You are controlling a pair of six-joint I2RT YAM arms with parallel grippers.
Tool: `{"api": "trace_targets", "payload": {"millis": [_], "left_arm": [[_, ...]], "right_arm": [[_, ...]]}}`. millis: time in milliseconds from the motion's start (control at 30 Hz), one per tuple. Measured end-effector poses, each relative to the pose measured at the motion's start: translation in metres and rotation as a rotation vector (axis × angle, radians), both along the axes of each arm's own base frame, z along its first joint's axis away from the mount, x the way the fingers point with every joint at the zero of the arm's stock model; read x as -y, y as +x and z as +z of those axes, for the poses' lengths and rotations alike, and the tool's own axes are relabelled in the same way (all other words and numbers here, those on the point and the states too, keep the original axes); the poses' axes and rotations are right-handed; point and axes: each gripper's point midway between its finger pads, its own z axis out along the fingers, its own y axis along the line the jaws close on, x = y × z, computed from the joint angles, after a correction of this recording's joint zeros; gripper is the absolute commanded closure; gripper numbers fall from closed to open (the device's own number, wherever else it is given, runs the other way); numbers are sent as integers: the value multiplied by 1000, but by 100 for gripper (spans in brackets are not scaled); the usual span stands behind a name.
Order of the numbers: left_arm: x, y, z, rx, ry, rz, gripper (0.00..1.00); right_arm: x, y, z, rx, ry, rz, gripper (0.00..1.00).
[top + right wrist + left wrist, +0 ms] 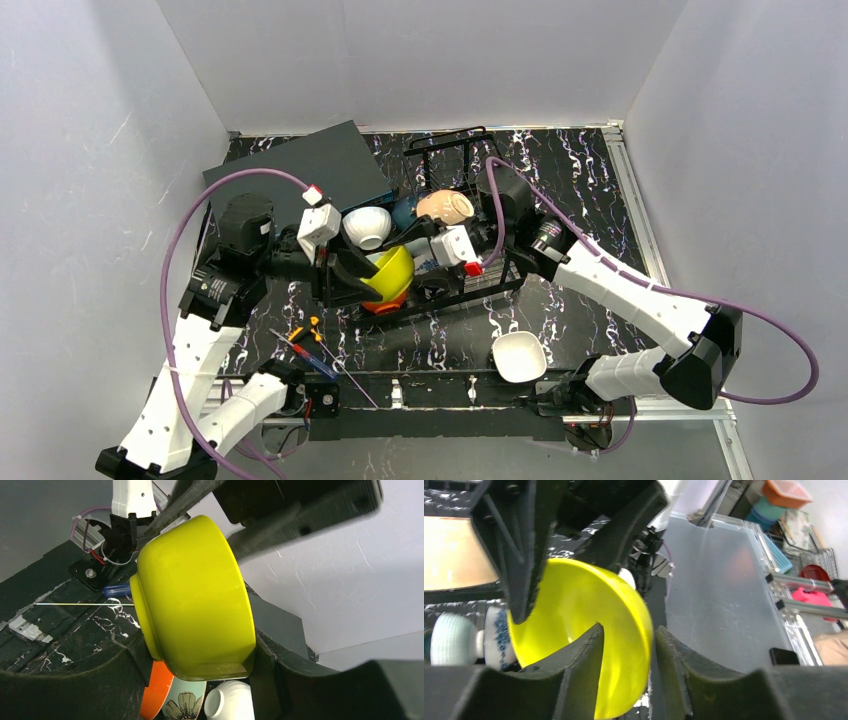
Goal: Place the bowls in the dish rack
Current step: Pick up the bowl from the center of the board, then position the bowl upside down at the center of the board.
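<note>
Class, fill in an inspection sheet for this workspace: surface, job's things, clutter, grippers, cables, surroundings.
Surface: black marbled table.
Job's things: rack with white bowl, beige bowl, orange bowl; yellow bowl at its left end; spare white bowl on table.
Clutter: grey box, screwdrivers.
Grippers: right gripper shut on yellow bowl; left gripper open astride its rim.
Cables: purple cables looping off the arms.
Surroundings: white walls.
</note>
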Motion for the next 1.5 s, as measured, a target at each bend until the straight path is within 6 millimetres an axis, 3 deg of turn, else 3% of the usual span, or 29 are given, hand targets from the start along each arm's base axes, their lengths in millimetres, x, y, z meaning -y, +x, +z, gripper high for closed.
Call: {"api": "trace_targets", "payload": {"millis": [133, 233, 467, 667, 833, 1100, 1500], "left_arm": [[-2, 19, -4, 73, 31, 97, 15], [-6, 33, -7, 130, 60, 186, 3], [-29, 52, 11, 332, 59, 421, 2], [-49, 54, 34, 488, -6, 572, 2], [-60, 58, 39, 538, -33, 657, 2], [-70, 66, 23, 519, -34, 751, 2], [-74, 84, -29, 316, 29, 837, 2]], "right_arm": [[-1, 1, 0, -13, -10, -24, 99], [-1, 7, 0, -23, -21, -69, 99], [-2, 25, -4, -69, -52, -193, 99], [-4, 50, 1, -143, -52, -356, 99], [-2, 68, 12, -199, -31, -481, 99], [-2, 104, 52, -339, 55, -695, 99], [13, 160, 85, -587, 101, -936, 99]]}}
